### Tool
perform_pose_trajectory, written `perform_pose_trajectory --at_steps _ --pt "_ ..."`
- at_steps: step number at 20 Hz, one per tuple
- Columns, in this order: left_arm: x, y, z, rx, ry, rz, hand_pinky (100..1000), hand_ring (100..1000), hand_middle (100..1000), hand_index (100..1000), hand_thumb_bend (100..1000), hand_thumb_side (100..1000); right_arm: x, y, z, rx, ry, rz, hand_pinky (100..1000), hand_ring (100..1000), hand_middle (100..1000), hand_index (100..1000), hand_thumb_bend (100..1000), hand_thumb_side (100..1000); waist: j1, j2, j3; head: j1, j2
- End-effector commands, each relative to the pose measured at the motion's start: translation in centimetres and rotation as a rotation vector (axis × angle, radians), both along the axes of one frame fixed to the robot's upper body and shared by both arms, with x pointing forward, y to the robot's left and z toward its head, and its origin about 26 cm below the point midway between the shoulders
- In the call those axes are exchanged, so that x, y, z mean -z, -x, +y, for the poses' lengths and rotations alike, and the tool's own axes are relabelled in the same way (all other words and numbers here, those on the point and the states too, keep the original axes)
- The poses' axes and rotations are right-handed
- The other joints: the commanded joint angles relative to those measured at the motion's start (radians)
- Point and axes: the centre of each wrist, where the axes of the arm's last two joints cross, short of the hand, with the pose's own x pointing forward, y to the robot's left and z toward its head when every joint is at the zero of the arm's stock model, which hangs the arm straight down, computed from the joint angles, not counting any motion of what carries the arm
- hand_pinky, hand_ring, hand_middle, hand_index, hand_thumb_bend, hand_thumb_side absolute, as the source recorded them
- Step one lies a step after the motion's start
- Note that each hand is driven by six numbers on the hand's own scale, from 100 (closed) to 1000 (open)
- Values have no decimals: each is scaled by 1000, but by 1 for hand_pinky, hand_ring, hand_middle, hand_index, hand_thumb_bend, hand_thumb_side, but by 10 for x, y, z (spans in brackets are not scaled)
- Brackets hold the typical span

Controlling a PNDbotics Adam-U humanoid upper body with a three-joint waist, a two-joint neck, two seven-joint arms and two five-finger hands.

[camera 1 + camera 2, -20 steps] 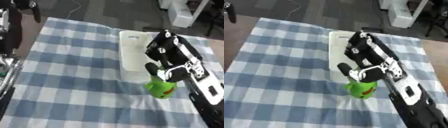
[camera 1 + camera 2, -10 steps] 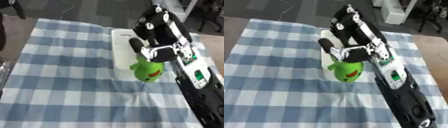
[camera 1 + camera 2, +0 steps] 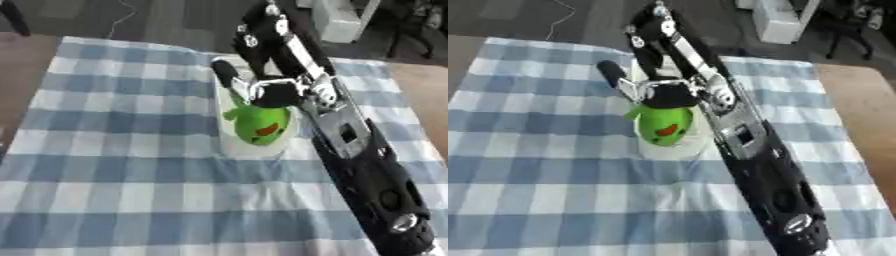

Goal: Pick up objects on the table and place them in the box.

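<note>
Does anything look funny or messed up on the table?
Only a little: the blue-and-white checked tablecloth is wrinkled beside the shallow white box. The right hand holds the green frog-like soft toy over the box.

Black arm — silver joints, white markings

text: none legible | labels: none legible | numbers: none legible

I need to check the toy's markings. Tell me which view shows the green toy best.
The left eye view. There the green toy sits a little right of the middle, its orange mark facing the camera, held from above by the right hand over the white box. The right eye view shows nearly the same, with the toy nearer the middle.
</note>
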Motion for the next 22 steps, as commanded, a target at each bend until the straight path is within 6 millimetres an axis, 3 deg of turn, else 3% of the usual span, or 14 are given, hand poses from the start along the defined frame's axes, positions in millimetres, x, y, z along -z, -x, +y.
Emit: perform_pose_trajectory --at_steps 1,2,3,12,22 --pt "-9 1 -1 16 -3 -36 251 748 850 812 252 989 -3 -9 3 41 -4 -45 100 100 100 100 286 155 12 -9 2 -18 3" --pt "-10 1 -1 18 -3 -36 251 748 850 812 252 989 -1 -12 2 53 -2 -51 100 100 100 100 245 130 12 -9 3 -18 2" --pt "-10 1 -1 20 -4 -36 248 748 850 812 253 989 1 -15 1 69 0 -56 100 100 100 100 285 156 12 -8 3 -17 1" --pt "-8 1 -4 33 -9 -29 223 746 851 813 251 984 13 -38 -2 191 9 -86 100 100 100 100 279 132 11 0 9 -22 -4" --pt "-11 -1 -9 56 -14 -34 206 746 851 813 257 988 24 -57 -5 324 42 -134 100 100 100 100 257 168 8 16 23 -57 -22"
